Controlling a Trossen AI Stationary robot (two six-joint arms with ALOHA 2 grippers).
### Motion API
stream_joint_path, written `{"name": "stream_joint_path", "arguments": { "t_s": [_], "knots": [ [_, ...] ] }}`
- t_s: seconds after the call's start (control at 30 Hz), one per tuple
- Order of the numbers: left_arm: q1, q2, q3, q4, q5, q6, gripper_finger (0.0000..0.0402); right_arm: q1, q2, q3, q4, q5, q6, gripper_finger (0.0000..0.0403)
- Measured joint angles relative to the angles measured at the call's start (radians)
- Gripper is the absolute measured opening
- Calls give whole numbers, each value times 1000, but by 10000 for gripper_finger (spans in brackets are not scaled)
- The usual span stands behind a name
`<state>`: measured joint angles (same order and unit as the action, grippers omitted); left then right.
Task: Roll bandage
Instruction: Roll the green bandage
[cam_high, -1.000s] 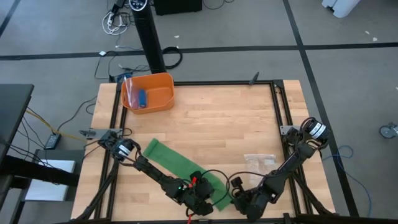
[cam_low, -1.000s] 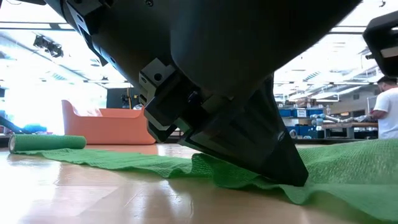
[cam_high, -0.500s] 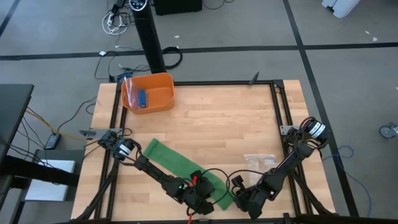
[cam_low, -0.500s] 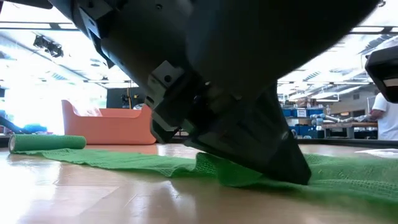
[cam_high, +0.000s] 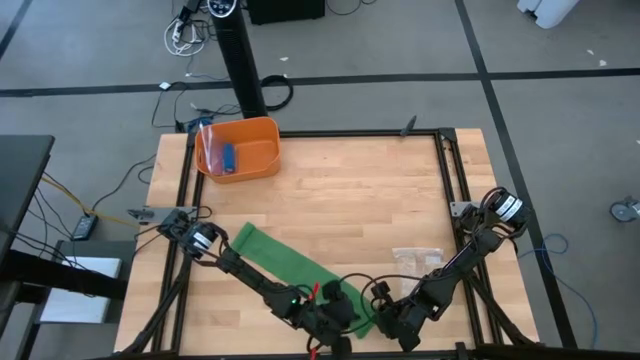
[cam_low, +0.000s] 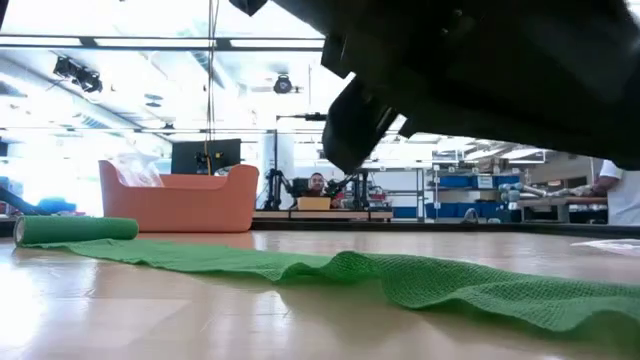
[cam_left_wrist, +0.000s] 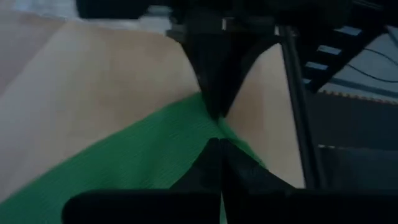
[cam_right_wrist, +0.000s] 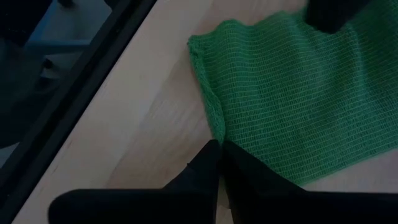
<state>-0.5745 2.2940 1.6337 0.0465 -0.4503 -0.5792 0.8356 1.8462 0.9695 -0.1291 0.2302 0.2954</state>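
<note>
Bandage (cam_high: 290, 262) mostly unrolled flat on desk (cam_high: 380, 200); left gripper fingers pressed together, empty, and right gripper fingers nearly shut on the bandage's edge, at near end; rolling barely begun.

The left gripper (cam_high: 340, 308) is up off the bandage (cam_low: 420, 280) now, shifted toward the right gripper (cam_high: 392, 322); the fabric lies flatter
</note>
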Motion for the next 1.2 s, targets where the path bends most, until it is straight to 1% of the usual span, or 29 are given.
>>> {"name": "stream_joint_path", "arguments": {
  "t_s": [0.17,0.33,1.03,1.2],
  "knots": [
    [7,13,0,24,44,0,0,-1,0,-1,1,0,-1,28],
    [12,39,0,94,101,25,0,-4,0,-1,1,0,-9,26],
    [25,96,2,132,149,48,0,-19,0,-1,5,0,-14,22],
    [25,127,27,138,157,35,0,-24,0,-1,8,0,-16,22]
  ]
}}
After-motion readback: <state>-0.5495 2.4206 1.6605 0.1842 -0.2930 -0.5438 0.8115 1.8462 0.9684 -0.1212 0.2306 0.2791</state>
